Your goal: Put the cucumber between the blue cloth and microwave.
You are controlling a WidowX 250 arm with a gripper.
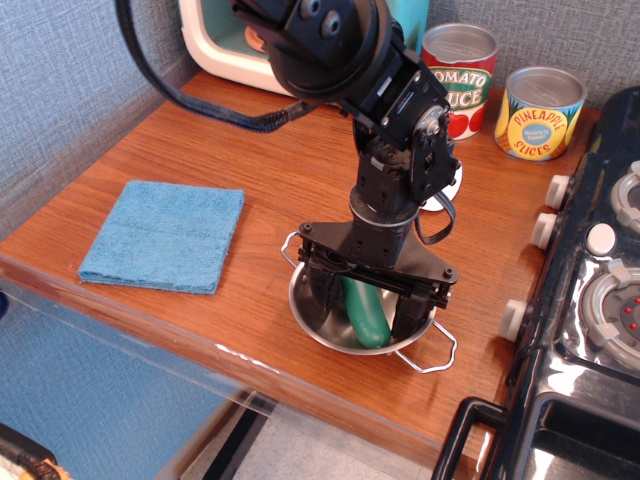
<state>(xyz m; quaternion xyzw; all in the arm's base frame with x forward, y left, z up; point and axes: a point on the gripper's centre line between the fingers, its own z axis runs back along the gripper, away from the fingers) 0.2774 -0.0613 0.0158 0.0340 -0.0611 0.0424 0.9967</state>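
Note:
The dark-green cucumber point(366, 314) lies in a steel bowl point(312, 318) near the table's front edge. My gripper point(365, 312) is lowered into the bowl, open, with one finger on each side of the cucumber. The fingers stand close to it, and I cannot tell if they touch. The light-blue cloth point(165, 234) lies flat at the left. The microwave point(232, 45) with cream front and teal body stands at the back left, partly hidden by my arm.
A tomato sauce can point(460, 75) and a pineapple slices can point(540, 112) stand at the back right. A white knife tip point(452, 186) shows behind the arm. A black toy stove point(590, 300) fills the right side. The table's front edge runs close below the bowl.

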